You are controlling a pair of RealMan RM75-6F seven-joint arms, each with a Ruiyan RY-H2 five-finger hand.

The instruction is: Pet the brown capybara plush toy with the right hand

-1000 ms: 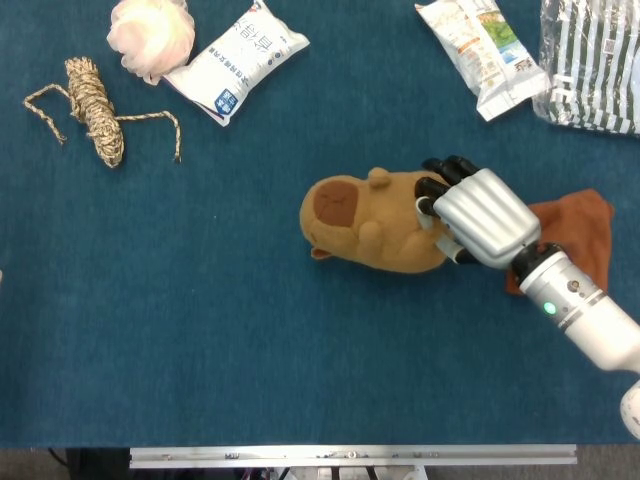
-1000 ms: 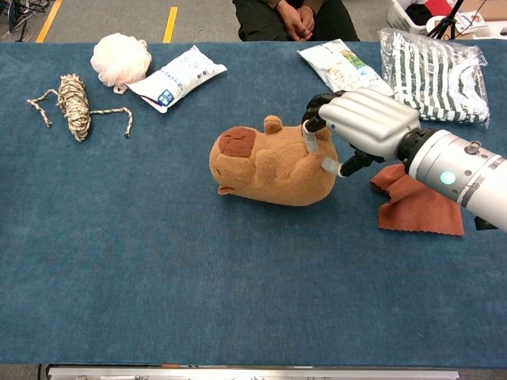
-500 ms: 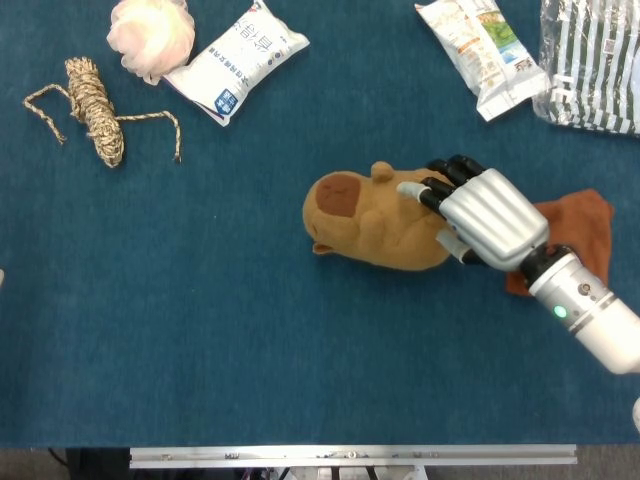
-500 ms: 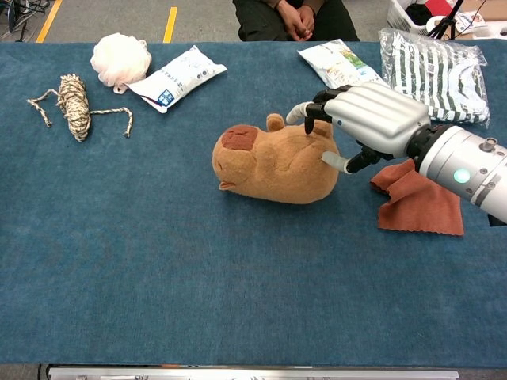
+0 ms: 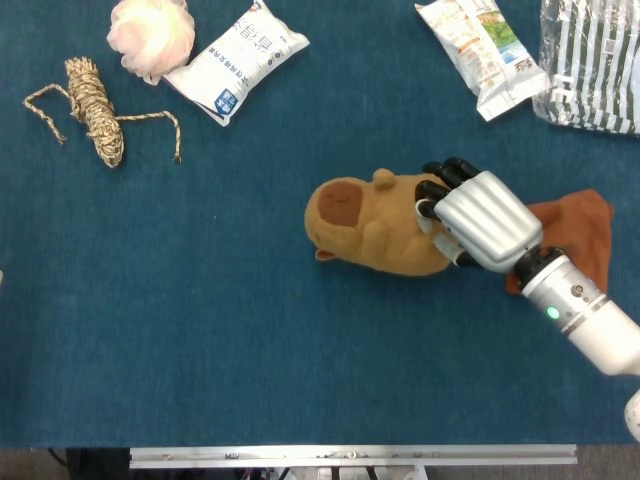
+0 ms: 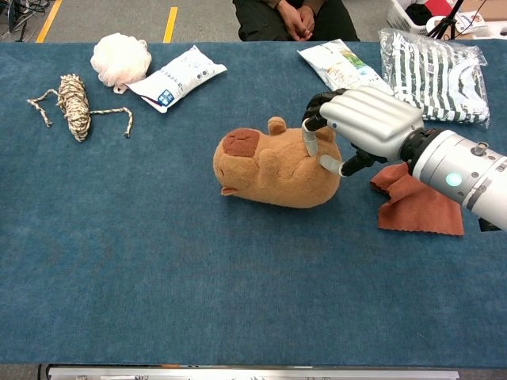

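The brown capybara plush (image 5: 368,226) lies on its side mid-table on the blue cloth, with its head to the left. My right hand (image 5: 486,219) rests over its rear end, coming in from the right. The curled fingertips (image 5: 432,191) touch the plush's back and hold nothing. In the chest view the same hand (image 6: 369,119) arches over the plush (image 6: 269,167), its fingertips (image 6: 310,135) pressing into the fur and the thumb standing apart below. My left hand shows in neither view.
An orange cloth (image 5: 586,229) lies under my right wrist. A snack bag (image 5: 481,45) and a bagged striped garment (image 5: 596,66) sit at the back right. At the back left are a white packet (image 5: 236,62), a bath pouf (image 5: 151,36) and a rope bundle (image 5: 95,111). A person (image 6: 289,16) sits behind the table.
My right hand's fingers reached forward along the plush's back, then drew back toward its rear and curled down. The plush shifted slightly to the right.
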